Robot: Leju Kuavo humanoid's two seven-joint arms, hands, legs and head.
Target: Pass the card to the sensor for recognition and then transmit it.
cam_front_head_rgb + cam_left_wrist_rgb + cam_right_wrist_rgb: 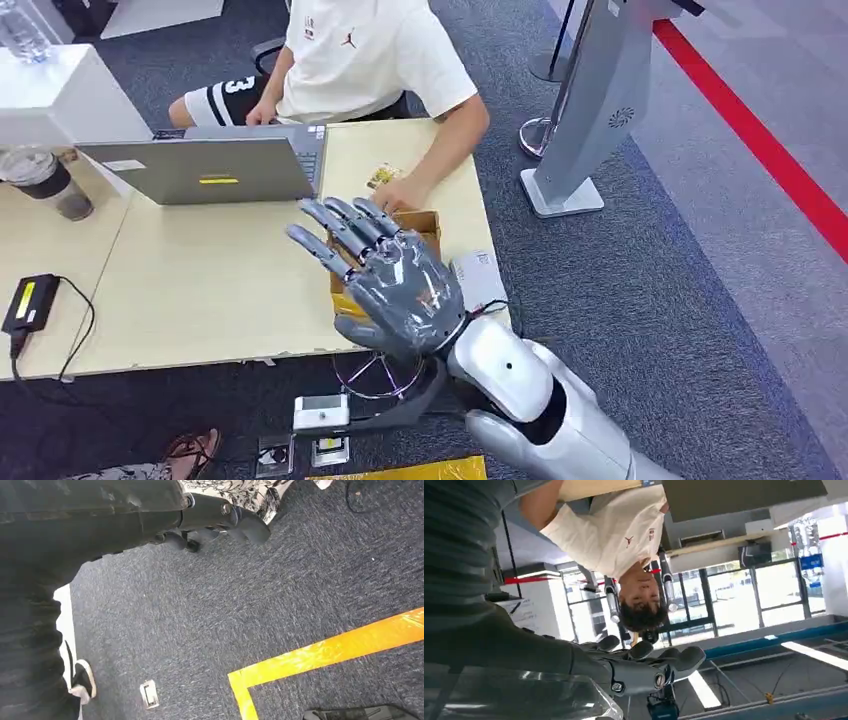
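Head view: my right robot hand (395, 280) hovers palm down over the worktop (200, 280), fingers spread, holding nothing. Card (383, 176) lies just beyond the fingertips, far side, beside the person's hand (400, 194); long axis unclear. Right is nearer.
Left wrist view: left robot hand (215, 522) hangs over carpet, fingers open, empty.
Right wrist view: fingers extended, nothing held.

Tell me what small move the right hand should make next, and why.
Probably lower the right hand toward the cardboard box beneath it and close on a card. The hand hovers over the box with fingers spread and nothing in it, palm down. A person's hand rests at the box's far edge by a card, so go slowly.
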